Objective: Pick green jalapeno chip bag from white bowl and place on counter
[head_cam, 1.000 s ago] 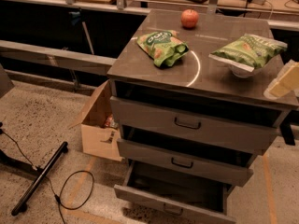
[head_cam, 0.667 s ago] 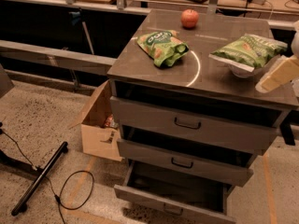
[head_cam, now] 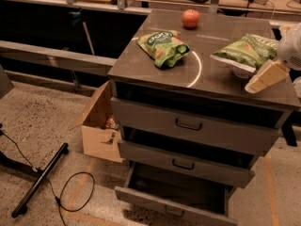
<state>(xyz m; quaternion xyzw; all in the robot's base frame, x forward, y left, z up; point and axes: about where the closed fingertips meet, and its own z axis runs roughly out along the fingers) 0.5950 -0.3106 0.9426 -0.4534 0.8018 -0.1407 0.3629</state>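
The green jalapeno chip bag (head_cam: pixel 245 51) lies flat on top of the white bowl (head_cam: pixel 241 72) at the right side of the counter (head_cam: pixel 155 72). The bag covers most of the bowl, so only a bit of its white side shows. My gripper (head_cam: pixel 263 78) comes in from the right edge of the view. It is well above the counter, just right of the bowl and beside the bag's right end. It holds nothing that I can see.
A brighter green bag with a dark oval logo (head_cam: pixel 162 46) lies at the counter's left middle. A red apple (head_cam: pixel 190 18) sits at the back. The bottom drawer (head_cam: pixel 171 194) stands open. A cardboard box (head_cam: pixel 98 126), a stand and a cable are on the floor at the left.
My gripper has moved left from the right edge of the view, closer to the bowl and bag. The bag, the bowl and the rest have not moved.
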